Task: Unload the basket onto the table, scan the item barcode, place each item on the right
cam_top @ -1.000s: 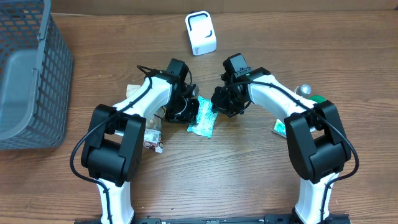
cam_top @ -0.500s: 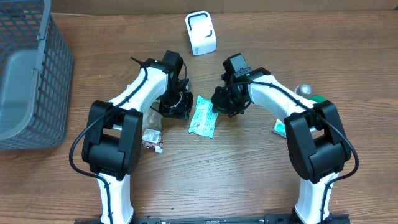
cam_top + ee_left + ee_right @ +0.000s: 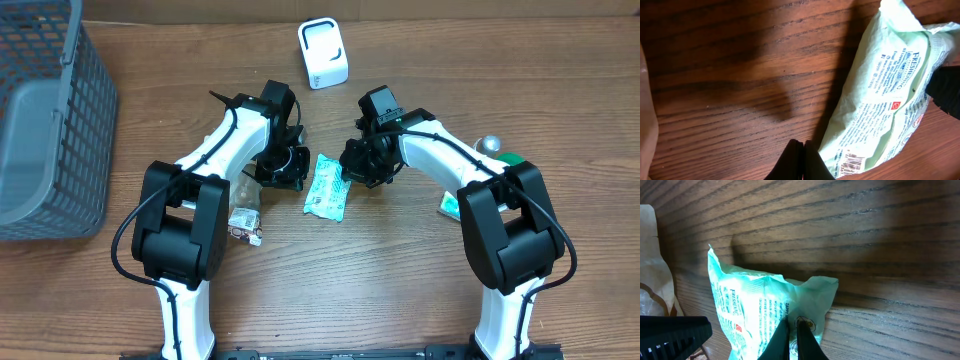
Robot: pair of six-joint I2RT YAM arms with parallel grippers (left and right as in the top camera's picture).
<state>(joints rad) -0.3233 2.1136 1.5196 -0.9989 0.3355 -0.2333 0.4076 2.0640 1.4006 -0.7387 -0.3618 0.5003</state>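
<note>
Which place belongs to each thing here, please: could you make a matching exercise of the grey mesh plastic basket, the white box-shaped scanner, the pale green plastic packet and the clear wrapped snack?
Things:
1. grey mesh plastic basket
2. white box-shaped scanner
3. pale green plastic packet
4. clear wrapped snack

Places:
A. pinched at its edge by the right gripper
B. beside the left arm
C. far side, centre
D. far left

Pairs: 1-D, 2-C, 3-A, 4-B.

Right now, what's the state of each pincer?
Left pincer: closed, empty, beside the green packet.
Right pincer: closed on the green packet's edge.
</note>
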